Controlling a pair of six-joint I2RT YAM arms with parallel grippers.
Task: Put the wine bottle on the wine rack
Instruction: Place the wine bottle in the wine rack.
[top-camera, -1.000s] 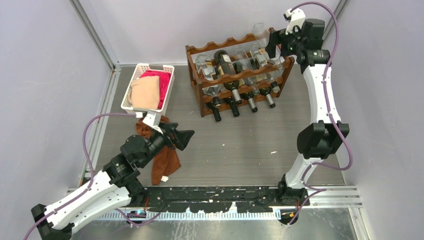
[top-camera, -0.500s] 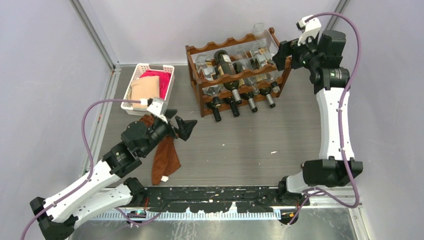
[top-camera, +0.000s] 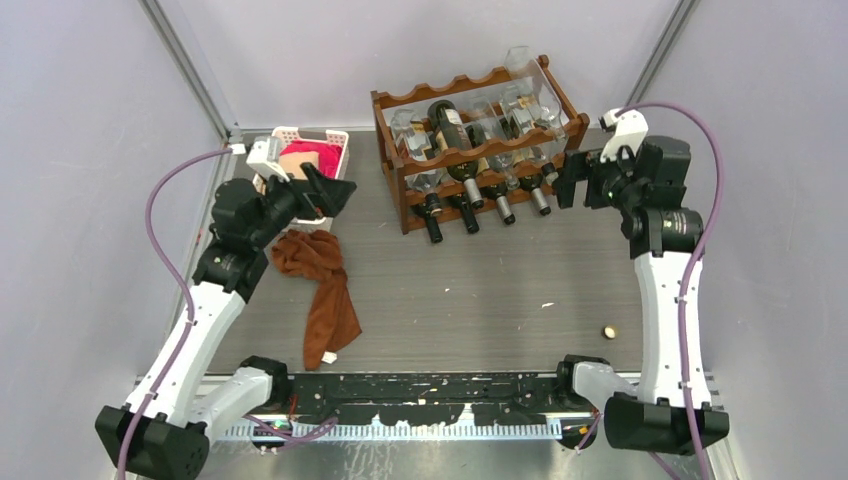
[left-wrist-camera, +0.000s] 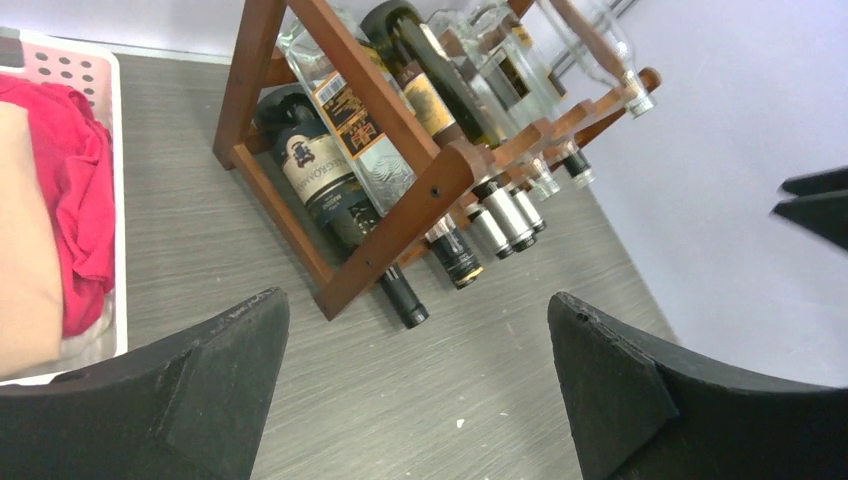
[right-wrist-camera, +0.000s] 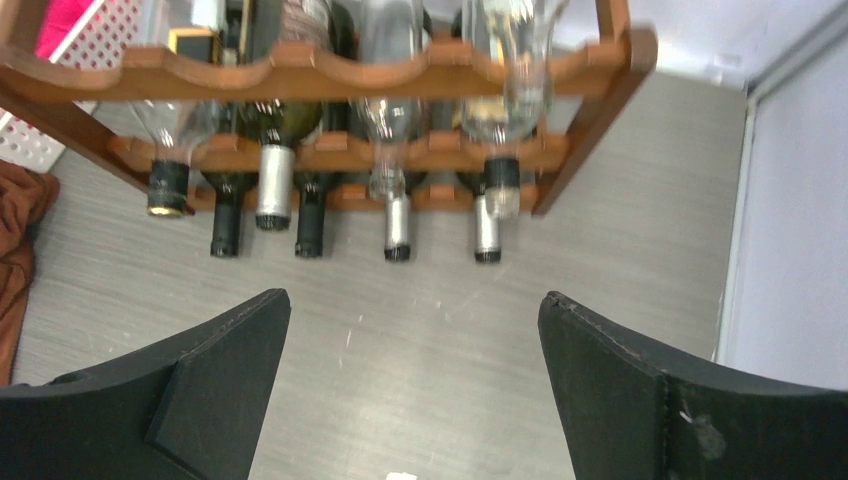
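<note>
While left pincer (top-camera: 340, 192) gapes empty at near corner of white basket (top-camera: 315, 133) | right pincer (top-camera: 566, 182) likewise spread, empty, just off right end of wine rack (top-camera: 460, 84) | rack at far side of table (top-camera: 480, 300), wine bottles (top-camera: 452, 128) lying in its tiers

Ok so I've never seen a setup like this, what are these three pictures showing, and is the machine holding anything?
These are two white robot arms bolted to the near edge of a table, each ending in a two-finger gripper. The wide picture looks down from above and behind them. The other two come from wrist cameras; the black shapes at the bottom are the fingers. On the table are a wooden wine rack holding several bottles, a white basket of clothes, a brown cloth and a small round thing I cannot identify. The left gripper is by the basket, the right gripper faces the rack. Both are open and empty.
</note>
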